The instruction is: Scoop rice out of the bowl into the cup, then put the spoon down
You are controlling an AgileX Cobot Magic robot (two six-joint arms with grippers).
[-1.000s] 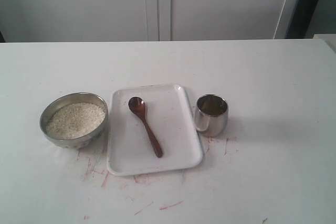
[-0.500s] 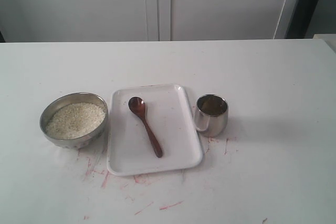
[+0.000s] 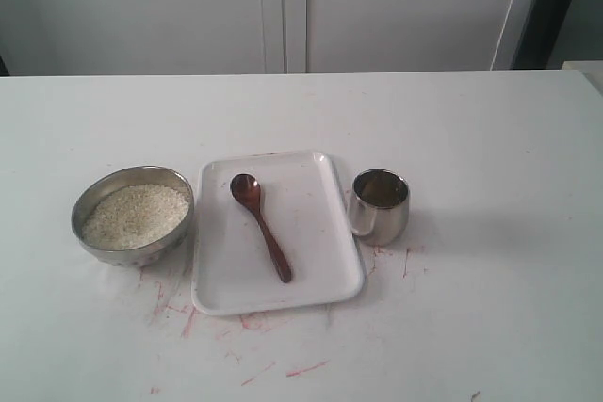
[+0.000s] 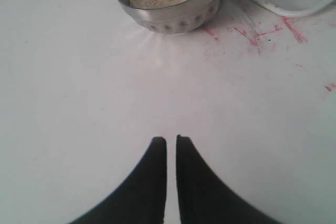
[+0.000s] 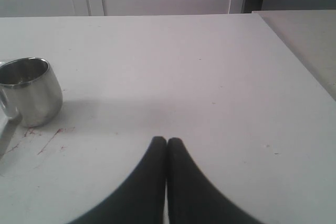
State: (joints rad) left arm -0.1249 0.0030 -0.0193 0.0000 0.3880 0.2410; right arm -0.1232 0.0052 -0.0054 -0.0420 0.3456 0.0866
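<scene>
Exterior view of a white desk (image 3: pixel 490 138) carrying three items in a row parallel to its far edge, all well clear of that edge. On the side of the left edge stands the round steel bowl (image 3: pixel 130 254), holding the rice (image 3: pixel 135 216), a level bed of pale grains lying below the rim. Just beside it, in the middle, lies a flat white rectangular tray (image 3: pixel 316 223), its long sides running from the far edge toward the near edge. The reddish-brown spoon (image 3: pixel 261 226) rests on the tray, scoop toward the far edge and handle slanting toward the near right corner, and nothing touches it. Just beside the tray, on the side of the right edge, stands the small steel cup (image 3: pixel 380 206), upright, its handle turned toward the tray and its interior dark. Red scratch marks (image 3: pixel 306 368) cross the desk between these items and the near edge. Left wrist view: the left claw (image 4: pixel 171 141) hovers above bare desk, apart from the bowl, its fingers narrow with only a thin slit between them, holding nothing. Right wrist view: the right claw (image 5: pixel 167 141) hovers above bare desk, well apart from the cup, its fingers pressed together and empty.
</scene>
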